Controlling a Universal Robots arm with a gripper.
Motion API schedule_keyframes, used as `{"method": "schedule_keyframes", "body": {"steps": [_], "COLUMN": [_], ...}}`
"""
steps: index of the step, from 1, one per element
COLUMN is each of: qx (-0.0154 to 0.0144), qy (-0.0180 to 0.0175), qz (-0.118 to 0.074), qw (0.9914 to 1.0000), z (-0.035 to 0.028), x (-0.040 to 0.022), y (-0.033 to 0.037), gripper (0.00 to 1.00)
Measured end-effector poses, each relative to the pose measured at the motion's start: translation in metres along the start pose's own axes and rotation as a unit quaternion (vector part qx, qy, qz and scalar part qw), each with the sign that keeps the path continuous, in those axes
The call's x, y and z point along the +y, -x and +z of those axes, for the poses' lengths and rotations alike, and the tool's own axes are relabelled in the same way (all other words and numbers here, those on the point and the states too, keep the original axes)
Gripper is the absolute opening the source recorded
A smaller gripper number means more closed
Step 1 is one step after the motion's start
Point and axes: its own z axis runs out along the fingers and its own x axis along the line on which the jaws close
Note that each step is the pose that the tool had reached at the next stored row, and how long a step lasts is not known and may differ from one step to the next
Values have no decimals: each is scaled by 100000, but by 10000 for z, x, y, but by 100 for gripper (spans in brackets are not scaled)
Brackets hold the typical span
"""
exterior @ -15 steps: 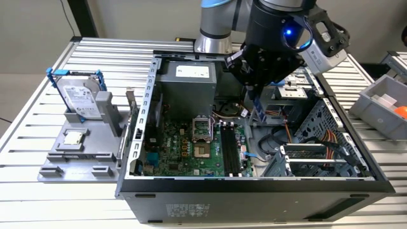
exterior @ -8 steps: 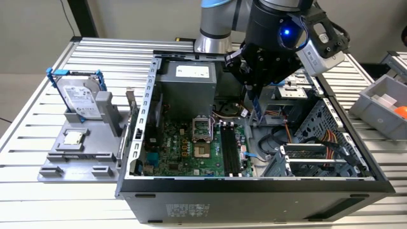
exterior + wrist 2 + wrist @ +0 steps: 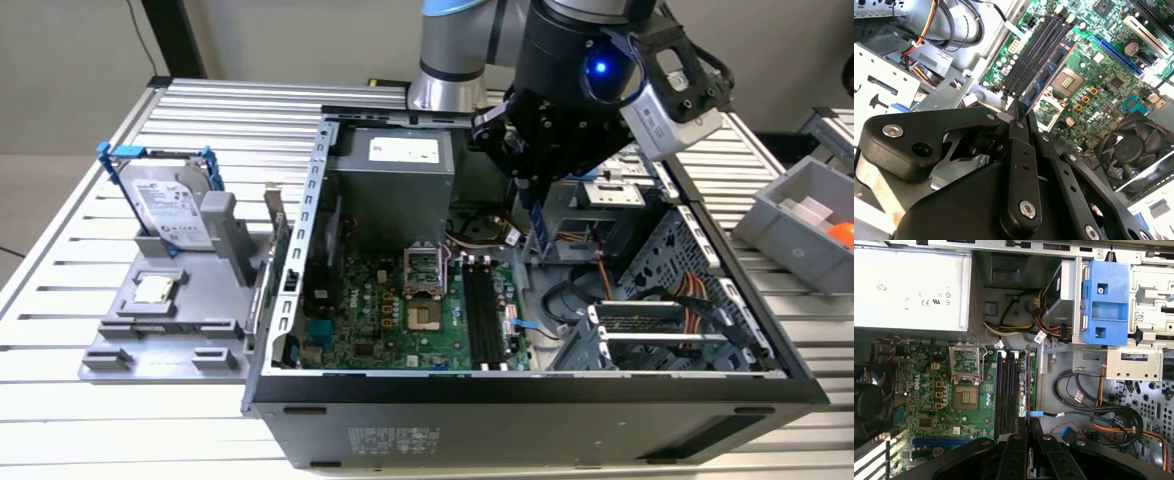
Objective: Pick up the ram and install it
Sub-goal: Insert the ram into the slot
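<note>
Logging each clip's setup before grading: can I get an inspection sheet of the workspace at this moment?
Surface: slatted metal table carrying an open computer case.
Job's things: ram gripped at one end, hanging over the motherboard near the black memory slots; it does not look seated.
Clutter: hard drive in a blue frame standing upright at a grey fixture, on the exterior view's left.
Grippers: tool shut on the ram.
Cables: black and orange cables lie inside the case beside the motherboard, apart from the ram.
Surroundings: grey bin at the exterior view's right.
</note>
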Motion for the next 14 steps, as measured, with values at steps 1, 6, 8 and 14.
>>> {"method": "schedule_keyframes", "body": {"steps": [1, 6, 8, 14], "qx": [-1, -4, -5, -4], "qy": [1, -6, -4, -13], "qz": [22, 84, 101, 136], "qw": [100000, 100000, 100000, 100000], "z": [4, 41, 57, 115], "x": [0, -3, -4, -6], "y": [0, 22, 32, 37], "gripper": [0, 0, 0, 0]}}
